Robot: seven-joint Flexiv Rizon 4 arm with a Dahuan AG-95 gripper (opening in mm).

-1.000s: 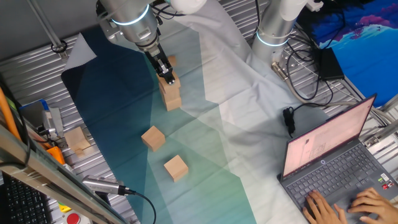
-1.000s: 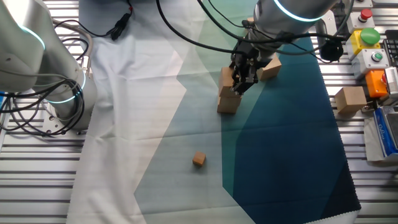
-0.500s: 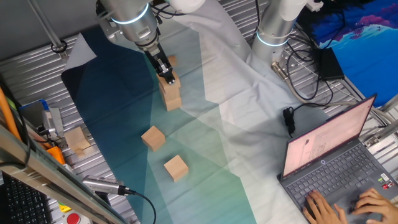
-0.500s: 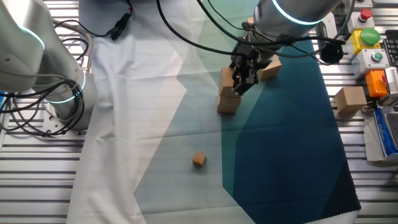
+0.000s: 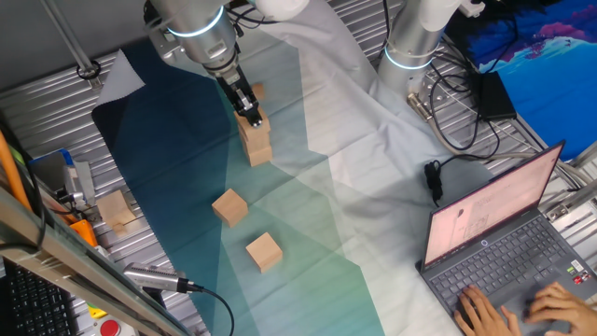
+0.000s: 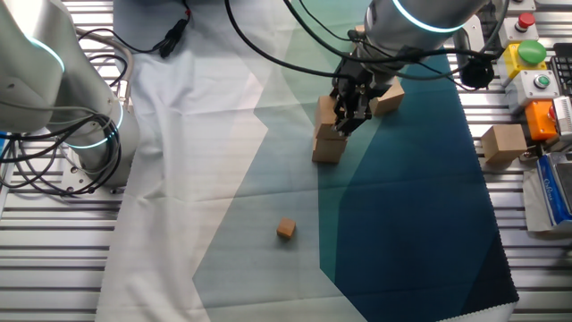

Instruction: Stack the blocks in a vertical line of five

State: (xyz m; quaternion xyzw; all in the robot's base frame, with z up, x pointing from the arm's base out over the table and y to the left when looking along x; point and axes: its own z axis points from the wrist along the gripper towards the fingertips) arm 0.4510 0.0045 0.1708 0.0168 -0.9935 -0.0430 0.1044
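Note:
Three tan wooden blocks stand stacked (image 5: 255, 142) on the teal cloth; the stack also shows in the other fixed view (image 6: 326, 134). My gripper (image 5: 249, 111) comes down on the top block, its fingers (image 6: 349, 111) against the block's sides, and it looks shut on it. Two more blocks lie loose on the cloth, one nearer the stack (image 5: 229, 207) and one farther (image 5: 264, 252). The nearer one shows beside the gripper in the other fixed view (image 6: 386, 97). A sixth block (image 5: 116, 210) sits off the cloth on the metal table (image 6: 505, 143).
A much smaller wooden cube (image 6: 285, 230) lies on the pale cloth. A second arm's base (image 5: 410, 47) stands beyond the cloth. A laptop (image 5: 504, 243) with hands typing is at one side. A button box (image 6: 532, 67) and cables sit beside the metal table's edge.

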